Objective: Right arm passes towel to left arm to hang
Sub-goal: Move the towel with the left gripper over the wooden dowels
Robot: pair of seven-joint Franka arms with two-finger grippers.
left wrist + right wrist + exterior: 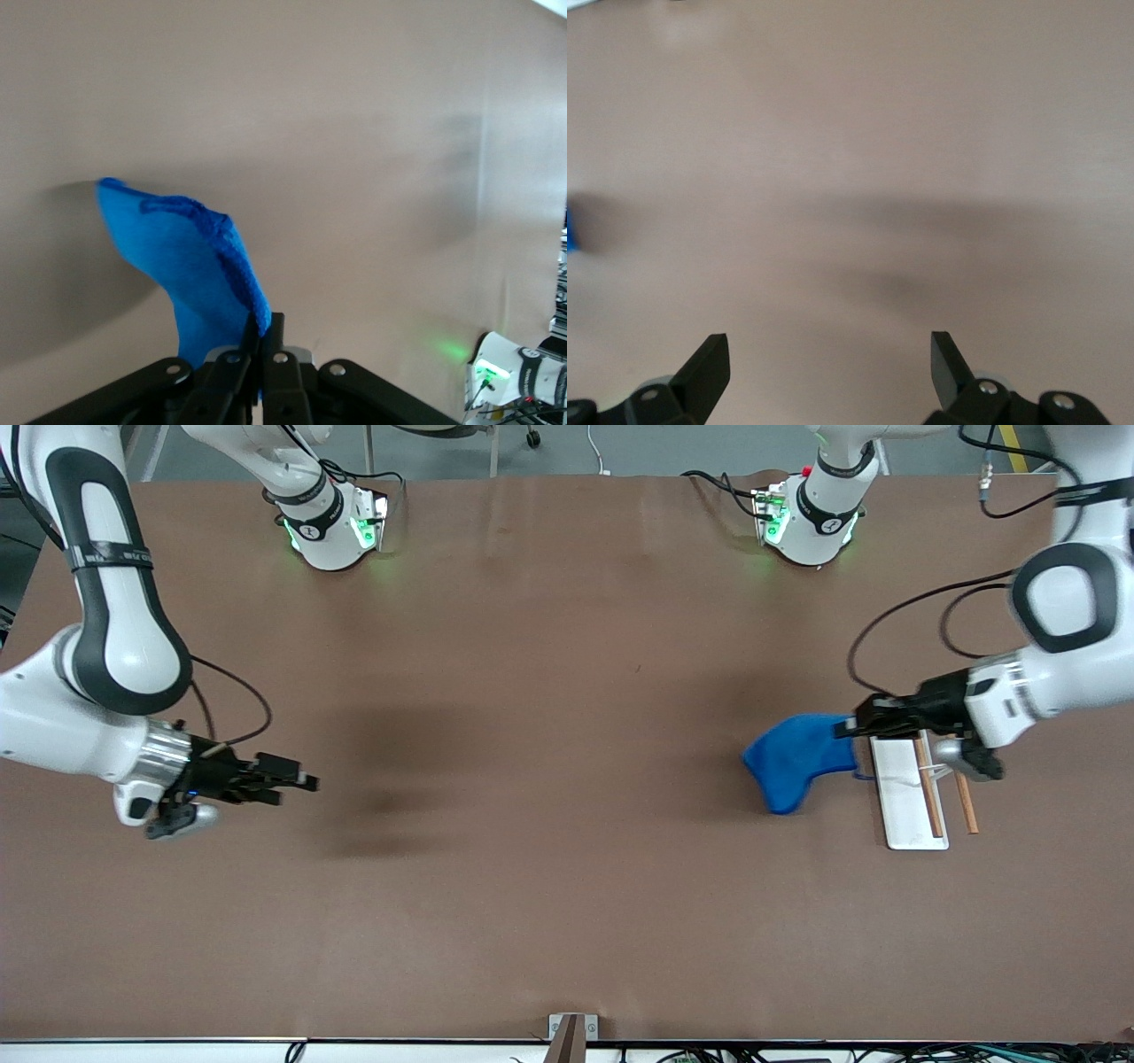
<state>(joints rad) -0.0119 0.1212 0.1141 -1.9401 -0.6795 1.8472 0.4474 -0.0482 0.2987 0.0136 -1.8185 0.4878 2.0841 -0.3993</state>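
The bright blue towel [797, 760] hangs bunched in the air beside a small rack, at the left arm's end of the table. My left gripper [846, 726] is shut on one of its edges, over the rack's end. In the left wrist view the towel [190, 266] droops from the shut left gripper [264, 329]. My right gripper [306, 779] hovers open and empty over bare table at the right arm's end. The right wrist view shows its two fingertips [709, 363] wide apart around the right gripper [828, 354], and a sliver of towel [570, 232] at the picture's edge.
The rack [908, 793] is a white flat base with thin wooden rails [928, 788], lying under my left hand. Both arm bases [332, 522] stand along the table's edge farthest from the front camera. A small bracket [571, 1032] sits at the nearest edge.
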